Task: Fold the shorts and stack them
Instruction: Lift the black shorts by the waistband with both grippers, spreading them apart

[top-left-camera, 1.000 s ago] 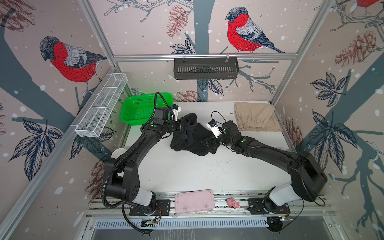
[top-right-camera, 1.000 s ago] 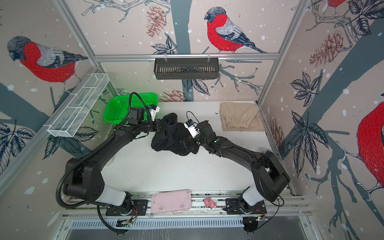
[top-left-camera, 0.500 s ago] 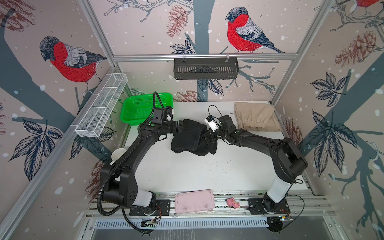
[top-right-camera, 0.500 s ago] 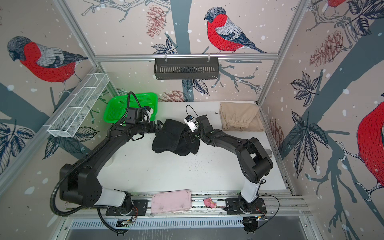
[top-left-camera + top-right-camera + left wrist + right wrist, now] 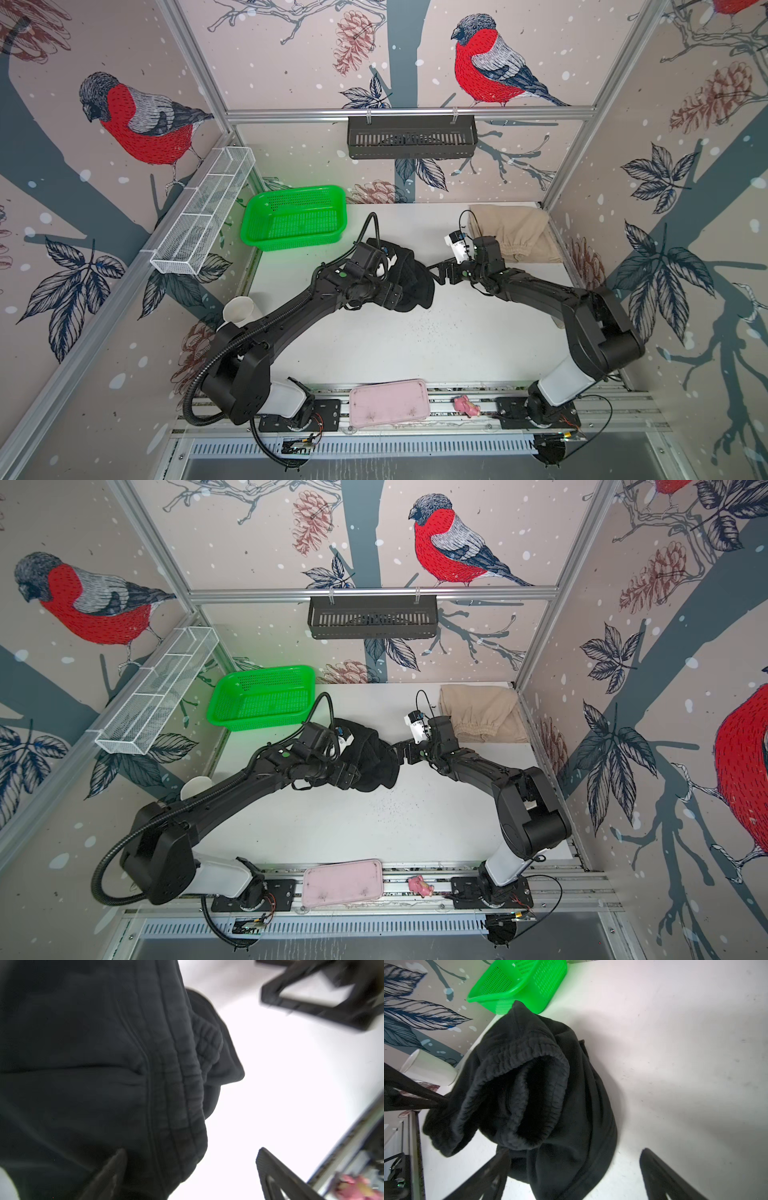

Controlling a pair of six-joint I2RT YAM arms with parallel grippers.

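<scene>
The black shorts [image 5: 411, 276] [image 5: 376, 762] lie in a crumpled heap mid-table, the gathered waistband gaping in the right wrist view [image 5: 529, 1084]. My left gripper [image 5: 395, 293] [image 5: 192, 1151] hangs open over the heap, one finger above the cloth and the other above bare table, gripping nothing. My right gripper [image 5: 440, 272] [image 5: 576, 1151] is open at the heap's right edge, also empty. The beige shorts [image 5: 515, 232] [image 5: 482, 715] lie folded at the back right corner, just behind the right wrist.
A green basket [image 5: 295, 216] stands at the back left and a white cup [image 5: 239, 309] at the table's left edge. On the front rail lie a pink pad [image 5: 388, 401] and a small pink rag [image 5: 465, 405]. A wire rack [image 5: 203, 216] lines the left wall.
My left gripper has opened and let go of the black shorts, which have settled into a tighter heap. The right gripper stayed open and has shifted beside the heap's right edge.
</scene>
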